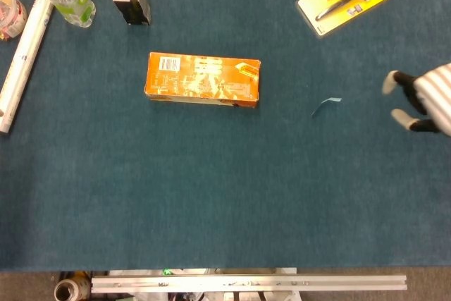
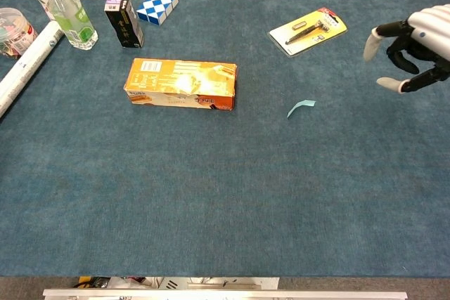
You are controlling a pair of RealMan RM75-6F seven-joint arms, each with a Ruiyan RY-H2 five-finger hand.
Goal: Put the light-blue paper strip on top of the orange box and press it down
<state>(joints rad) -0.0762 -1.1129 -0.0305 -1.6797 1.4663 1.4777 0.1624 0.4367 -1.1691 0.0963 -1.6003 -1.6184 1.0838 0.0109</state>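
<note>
Spreading under everything, the dark-blue cloth-covered desk (image 2: 211, 201) carries the long orange cardboard box (image 2: 181, 84) lying flat left of centre. Right hand (image 2: 411, 50) hovers at the right edge, fingers apart, holding nothing. Curled light-blue paper strip (image 2: 301, 107) lies between box and hand, touching neither.

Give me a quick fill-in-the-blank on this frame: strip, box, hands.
1. The light-blue paper strip lies on the ____, not on the orange box.
2. The only hand in view is the ____ hand.
3. That hand holds ____.
4. The strip lies between the orange box and the ____ hand.

Missing words: table; right; nothing; right
</note>
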